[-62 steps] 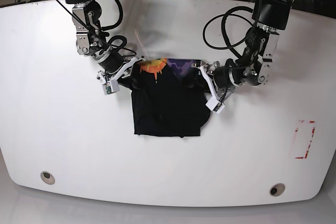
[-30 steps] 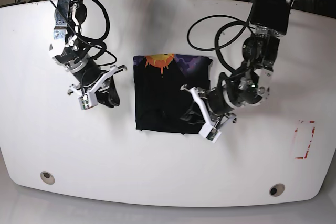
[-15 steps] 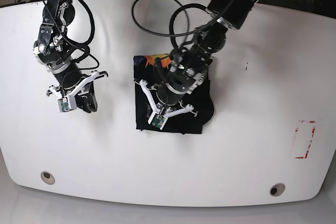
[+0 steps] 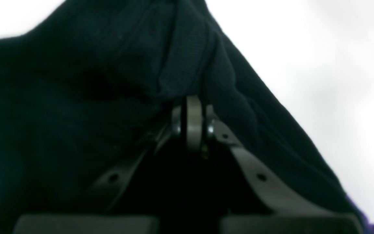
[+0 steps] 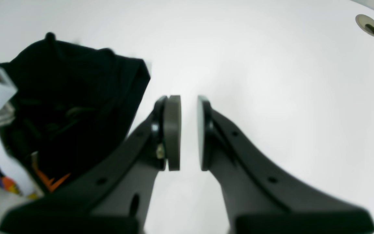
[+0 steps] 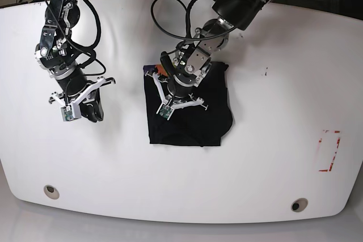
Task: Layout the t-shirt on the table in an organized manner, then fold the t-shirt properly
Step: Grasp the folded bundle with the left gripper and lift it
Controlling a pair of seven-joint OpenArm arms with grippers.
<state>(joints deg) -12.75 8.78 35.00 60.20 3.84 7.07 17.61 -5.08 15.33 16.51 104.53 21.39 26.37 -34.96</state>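
In the left wrist view, the left pincer (image 4: 192, 130) has its jaws pressed together on a fold of the black cloth t-shirt (image 4: 76, 97), near a ribbed hem or collar band, and the glossy white tabletop (image 4: 320, 48) shows behind the cloth on the right. In the right wrist view, the right pincer (image 5: 188, 133) stands with a narrow gap between its pads and pinches nothing; it hangs over bare tabletop (image 5: 271, 65), with the t-shirt (image 5: 76, 97) lying to one side and a small round metal grommet (image 5: 368, 25) far in the corner. In the base view, the t-shirt (image 6: 193, 120) lies near the middle of the tabletop (image 6: 272, 162) as a compact dark rectangle, the orange print showing only at its far left corner, so I judge that the laying out and the first folds are done and one or two folds are left. The left pincer (image 6: 176, 97) is over the garment, while the right pincer (image 6: 85, 103) is well apart from it. A red dashed rectangle mark (image 6: 329, 150) and two grommets (image 6: 51, 191) lie far from the cloth; nothing stands in the way, only the left arm's own cable loops above the t-shirt.
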